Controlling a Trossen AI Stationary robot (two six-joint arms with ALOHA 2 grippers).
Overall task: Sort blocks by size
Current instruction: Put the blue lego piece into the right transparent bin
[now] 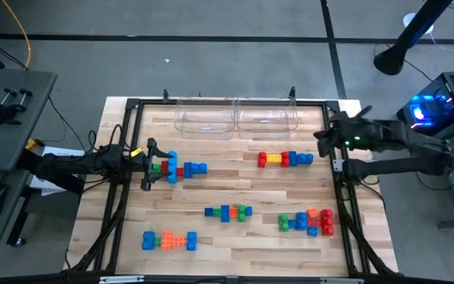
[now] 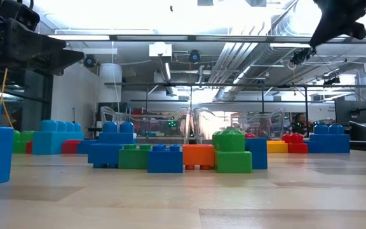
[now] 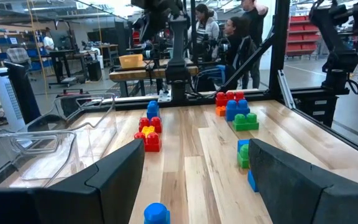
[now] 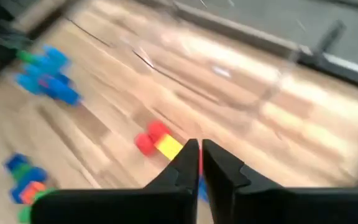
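Blocks [image 1: 225, 211] lay in five loose groups on the wooden bench [image 1: 235, 252]. Left group, blue w/ red & green [image 1: 181, 168], sat mid-left, right at the left gripper [image 1: 147, 164]; its fingers [image 3: 110, 180] were spread apart, nothing grasped, one blue stud [image 3: 156, 213] visible btwn them in the left wrist view. Red/yellow/blue row [image 1: 284, 158] lay toward the right, just in front of the bins. Centre row, blue/green/orange [image 1: 228, 212], stood apart from the rest. Blue/orange row [image 1: 169, 240] sat near the front-left corner. Mixed green/blue/orange/red cluster [image 1: 309, 222] sat front-right, close to the bench's right rail.

Right gripper [image 4: 200, 155] was raised off the bench over the right edge, fingers [image 4: 219, 168] nearly together w/ only a thin slit, gripping nothing; a red & yellow block [image 4: 157, 141] lay below and ahead of them.

Two clear plastic bins [image 1: 236, 115] stood side by side at the back edge, touching each other, apparently w/o blocks inside. Black frame [image 1: 128, 106] ran round the bench.

Beyond: people [image 3: 225, 37] stood behind the far end in the left wrist view, w/ a cardboard box [image 3: 131, 60] on a table there. A dark side table [image 1: 10, 118] stood left of the bench, and a lit blue device [image 1: 430, 106] to the right.
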